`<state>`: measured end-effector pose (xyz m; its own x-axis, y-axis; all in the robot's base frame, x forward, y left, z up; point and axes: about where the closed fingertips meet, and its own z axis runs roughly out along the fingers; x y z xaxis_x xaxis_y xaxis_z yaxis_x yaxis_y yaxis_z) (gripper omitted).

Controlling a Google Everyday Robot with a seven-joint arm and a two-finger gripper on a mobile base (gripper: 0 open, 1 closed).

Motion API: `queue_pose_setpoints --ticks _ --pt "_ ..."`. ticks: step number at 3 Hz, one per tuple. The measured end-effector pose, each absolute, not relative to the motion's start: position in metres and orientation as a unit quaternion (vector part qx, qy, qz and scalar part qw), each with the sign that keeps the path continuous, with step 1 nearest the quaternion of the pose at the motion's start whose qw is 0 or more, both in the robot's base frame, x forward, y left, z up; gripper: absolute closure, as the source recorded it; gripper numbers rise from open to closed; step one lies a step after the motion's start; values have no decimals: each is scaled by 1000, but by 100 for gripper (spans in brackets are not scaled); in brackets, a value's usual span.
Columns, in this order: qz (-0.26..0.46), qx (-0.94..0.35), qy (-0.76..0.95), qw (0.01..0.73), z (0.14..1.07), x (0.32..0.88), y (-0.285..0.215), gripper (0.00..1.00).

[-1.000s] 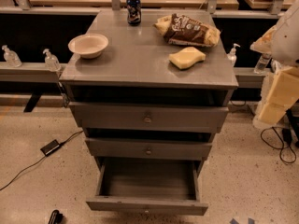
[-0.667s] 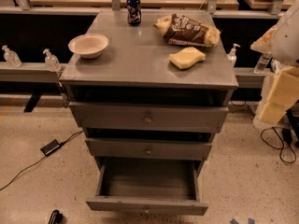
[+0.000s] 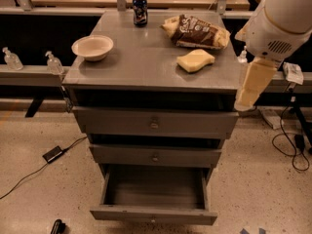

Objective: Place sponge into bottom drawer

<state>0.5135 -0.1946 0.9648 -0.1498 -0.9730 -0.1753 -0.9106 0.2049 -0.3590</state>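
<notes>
Fingers [image 3: 253,84] of the gripper [image 3: 242,106] are seen wide open, with nothing held. The gripper is hung tip-down just off the right front corner of the grey drawer cabinet [image 3: 122,72], higher than its top edge. The sponge [image 3: 195,61], pale yellow, is laid flat on the cabinet top, right of centre and towards the front, apart from the gripper. Just behind it on the cabinet top a yellow-brown snack bag [image 3: 197,30] is found; whether the two touch cannot be told. A dark soda can [image 3: 140,10] is stood upright at the back edge of the cabinet top, and a pale bowl [image 3: 92,48] is set on its left side. The bottom drawer [image 3: 153,214] of the cabinet is pulled out, its grey floor exposed, while the two upper drawers [image 3: 154,123] are pushed in
</notes>
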Motion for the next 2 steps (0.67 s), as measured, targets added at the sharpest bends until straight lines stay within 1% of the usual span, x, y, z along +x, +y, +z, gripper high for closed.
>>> queue_pose_setpoints --ticks 1,2 --pt "-89 -632 746 190 949 575 -192 0" --pt "-86 -656 724 196 945 620 -190 0"
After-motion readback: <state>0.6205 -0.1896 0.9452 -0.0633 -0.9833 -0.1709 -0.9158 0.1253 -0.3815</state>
